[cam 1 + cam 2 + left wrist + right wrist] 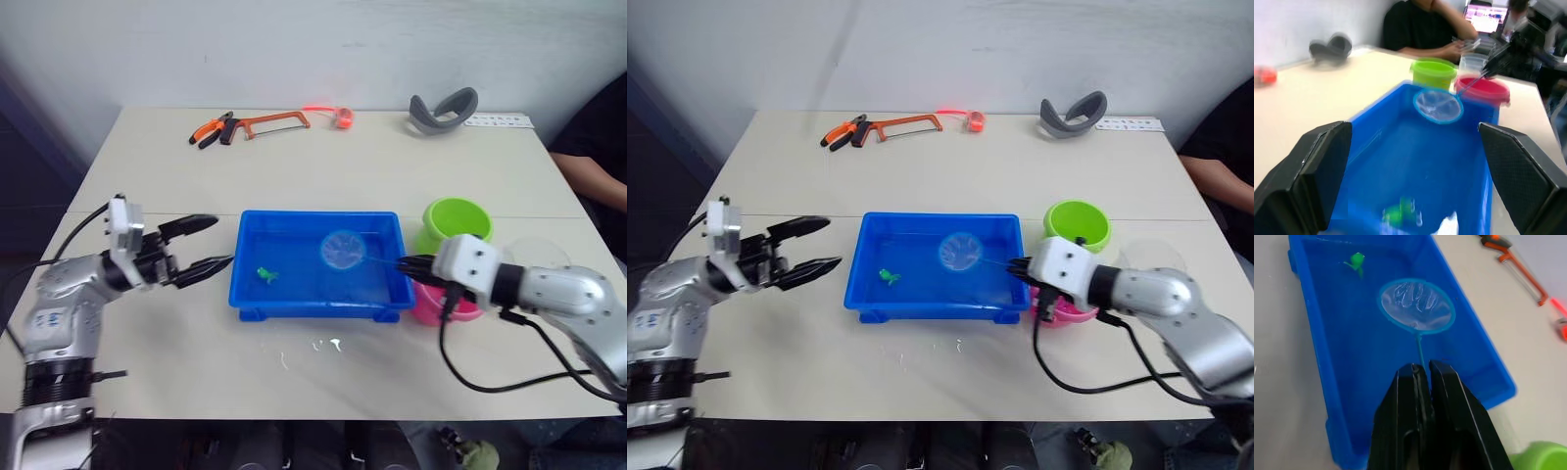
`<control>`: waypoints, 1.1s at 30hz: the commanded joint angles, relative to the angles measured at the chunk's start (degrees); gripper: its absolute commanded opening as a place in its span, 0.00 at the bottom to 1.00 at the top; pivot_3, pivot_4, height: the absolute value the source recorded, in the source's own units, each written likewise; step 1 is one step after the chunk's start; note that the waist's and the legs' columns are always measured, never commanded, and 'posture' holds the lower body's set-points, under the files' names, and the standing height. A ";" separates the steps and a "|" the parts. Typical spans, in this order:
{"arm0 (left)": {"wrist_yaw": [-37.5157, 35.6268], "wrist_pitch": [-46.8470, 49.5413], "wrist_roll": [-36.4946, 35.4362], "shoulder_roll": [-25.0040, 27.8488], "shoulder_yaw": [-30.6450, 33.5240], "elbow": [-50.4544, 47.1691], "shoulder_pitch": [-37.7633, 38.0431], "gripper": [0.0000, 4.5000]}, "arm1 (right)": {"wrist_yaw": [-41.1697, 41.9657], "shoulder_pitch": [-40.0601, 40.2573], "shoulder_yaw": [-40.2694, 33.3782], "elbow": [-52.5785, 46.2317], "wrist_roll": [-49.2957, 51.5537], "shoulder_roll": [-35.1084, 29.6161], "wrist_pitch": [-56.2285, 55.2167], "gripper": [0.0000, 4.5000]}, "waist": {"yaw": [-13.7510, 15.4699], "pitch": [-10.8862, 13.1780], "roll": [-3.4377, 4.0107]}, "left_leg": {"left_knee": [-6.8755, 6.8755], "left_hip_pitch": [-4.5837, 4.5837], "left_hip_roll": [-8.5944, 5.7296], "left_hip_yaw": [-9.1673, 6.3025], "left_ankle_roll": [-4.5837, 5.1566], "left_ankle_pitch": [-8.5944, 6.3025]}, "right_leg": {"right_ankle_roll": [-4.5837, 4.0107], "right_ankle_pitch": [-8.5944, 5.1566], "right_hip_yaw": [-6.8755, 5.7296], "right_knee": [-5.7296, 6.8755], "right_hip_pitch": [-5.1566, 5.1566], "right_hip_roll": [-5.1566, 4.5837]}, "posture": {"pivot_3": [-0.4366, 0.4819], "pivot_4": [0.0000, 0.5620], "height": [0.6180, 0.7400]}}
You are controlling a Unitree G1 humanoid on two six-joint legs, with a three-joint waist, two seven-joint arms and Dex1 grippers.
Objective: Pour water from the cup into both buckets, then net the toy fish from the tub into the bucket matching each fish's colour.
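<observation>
The blue tub (pixel 313 309) sits mid-table with one green toy fish (pixel 265 275) lying in its left half. The net (pixel 343 250), a blue-rimmed hoop, hovers over the tub's right half, and no fish shows in it. My right gripper (pixel 407 264) is shut on the net's thin handle at the tub's right end, as also seen in the right wrist view (pixel 1425 366). Just right of the tub stand the lime green bucket (pixel 456 223) and the pink bucket (pixel 431 305), the pink one partly behind my right wrist. The clear cup (pixel 541 251) stands behind that arm. My left gripper (pixel 223 241) is open and empty, left of the tub.
At the table's far edge lie an orange hacksaw (pixel 274 122), pliers (pixel 211 130), a small red object (pixel 343 117) and a grey curved band (pixel 443 108). Water drops (pixel 328 345) lie in front of the tub. A seated person (pixel 588 176) is at the right.
</observation>
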 commanded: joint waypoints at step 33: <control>-12.45 3.61 6.01 15.48 -7.78 5.08 -12.04 0.99 | 11.23 -13.32 7.98 11.55 -16.19 27.28 2.24 0.00 | -0.20 -0.02 -0.04 | 0.09 -0.74 -0.10 0.38 0.04 0.11 | 0.02 -0.02 -0.43 0.75 -0.98 0.33 | 0.48 0.27 1.00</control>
